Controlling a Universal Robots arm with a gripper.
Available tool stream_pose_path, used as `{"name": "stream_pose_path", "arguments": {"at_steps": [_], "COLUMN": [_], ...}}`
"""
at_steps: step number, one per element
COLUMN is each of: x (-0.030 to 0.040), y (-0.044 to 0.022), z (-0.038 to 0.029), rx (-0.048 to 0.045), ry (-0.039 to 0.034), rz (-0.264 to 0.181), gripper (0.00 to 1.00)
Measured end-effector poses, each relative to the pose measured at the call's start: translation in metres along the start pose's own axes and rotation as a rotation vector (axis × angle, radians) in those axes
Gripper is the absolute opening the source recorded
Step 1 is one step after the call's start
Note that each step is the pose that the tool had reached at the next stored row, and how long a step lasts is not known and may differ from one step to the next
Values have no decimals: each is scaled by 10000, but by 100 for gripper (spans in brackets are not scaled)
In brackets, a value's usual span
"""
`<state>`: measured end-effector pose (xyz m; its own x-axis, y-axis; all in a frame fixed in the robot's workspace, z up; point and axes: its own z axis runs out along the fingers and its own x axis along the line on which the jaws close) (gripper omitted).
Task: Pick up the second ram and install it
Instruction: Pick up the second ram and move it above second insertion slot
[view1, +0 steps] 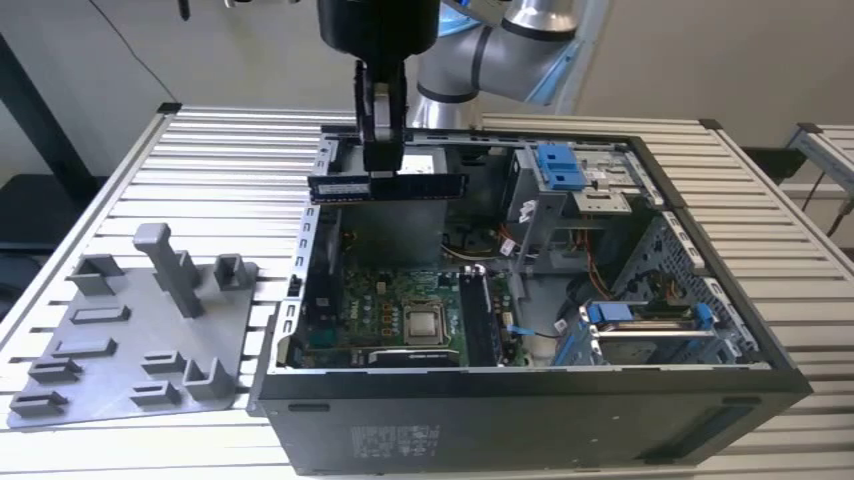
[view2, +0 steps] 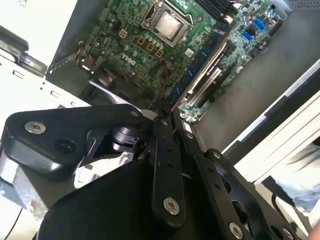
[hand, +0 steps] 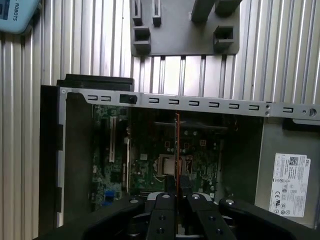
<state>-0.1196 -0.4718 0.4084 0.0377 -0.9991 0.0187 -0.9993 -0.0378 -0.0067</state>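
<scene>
In the exterior view my gripper hangs above the back of the open computer case, shut on the second ram. The ram is a dark, flat stick held level and lengthwise over the case's far wall. In the first wrist view the second ram shows edge-on as a thin strip rising from between my fingertips, over the motherboard. The memory slots lie beside the silver processor chip on the board, well below the stick. In the second wrist view the slots lie ahead of my gripper.
A grey plastic fixture plate with a tall post lies on the slatted table at the exterior view's left. Inside the case stand drive bays with blue clips, cables and a metal cage. The arm rises behind the case.
</scene>
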Motion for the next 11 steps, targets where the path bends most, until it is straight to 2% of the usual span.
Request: {"name": "stream_pose_path", "arguments": {"at_steps": [11], "x": [8], "y": [-232], "z": [14], "rx": [-3], "ry": [2], "rz": [172], "gripper": [14]}}
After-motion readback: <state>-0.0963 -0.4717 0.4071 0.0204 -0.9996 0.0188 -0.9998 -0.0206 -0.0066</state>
